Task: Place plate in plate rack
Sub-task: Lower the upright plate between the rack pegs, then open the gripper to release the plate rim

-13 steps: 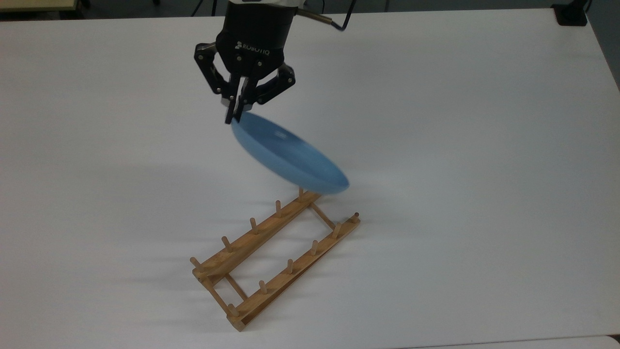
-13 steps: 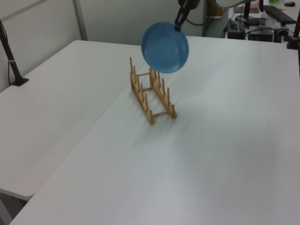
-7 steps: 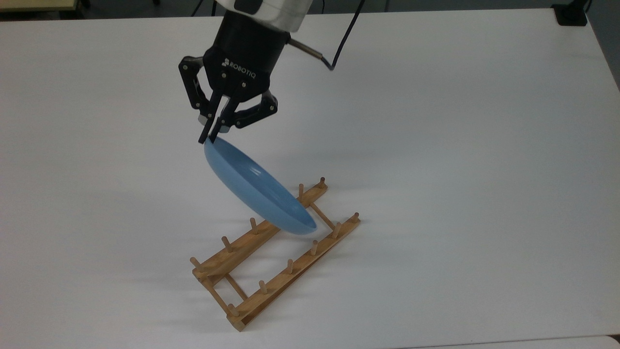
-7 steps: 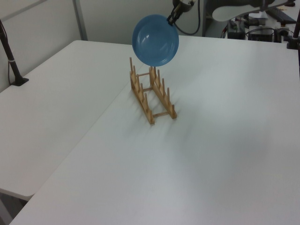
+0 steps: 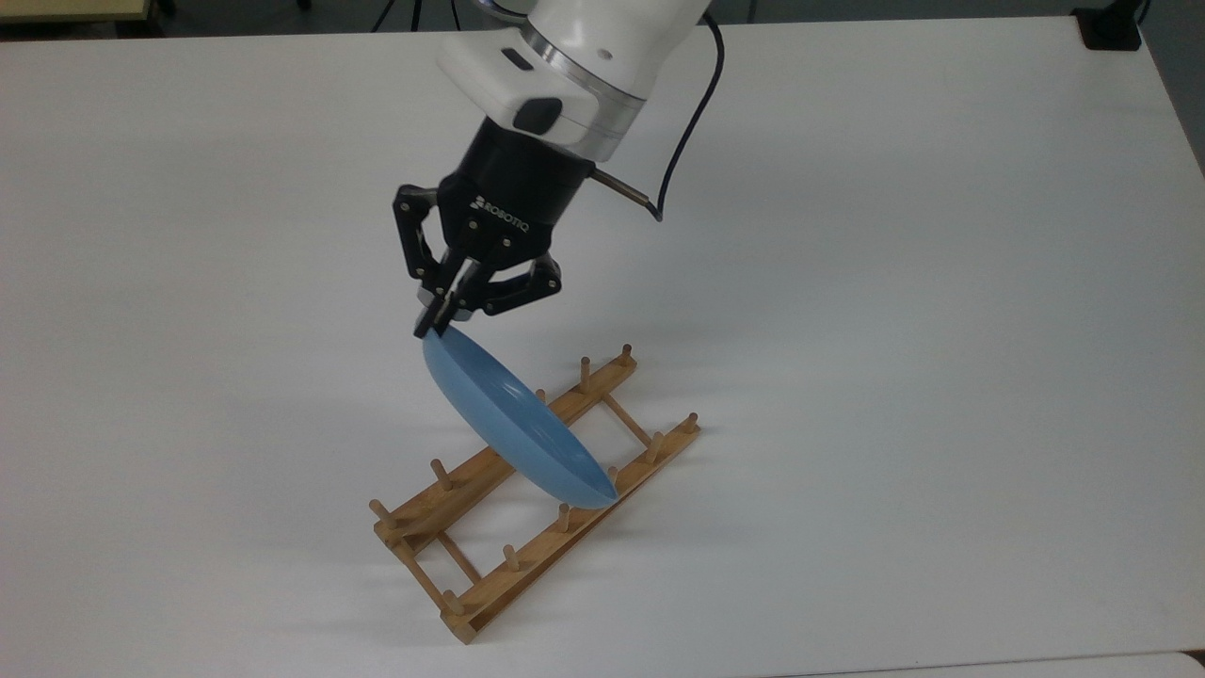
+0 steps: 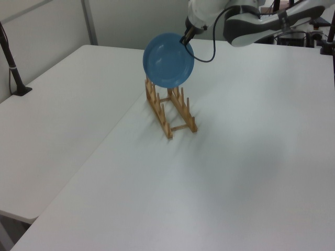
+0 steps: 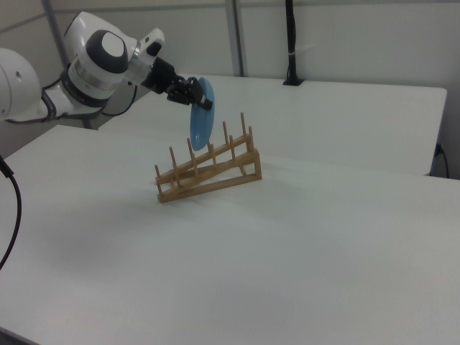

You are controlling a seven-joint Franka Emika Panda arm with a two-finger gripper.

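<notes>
Above the plate rack (image 5: 527,490), the plate (image 5: 513,431) hangs on edge, its lower rim dipping between the two peg rails near mid-length. Bare white table (image 5: 941,377) lies open all round. Gripper (image 5: 435,325) pinches the plate's upper rim, the arm slanting down from the top view's upper right.

Lighting: bright, even, overhead; soft diffuse shadows under my end effector (image 5: 435,323) on white worktop (image 5: 894,282); mild glare; slightly soft focus throughout.
</notes>
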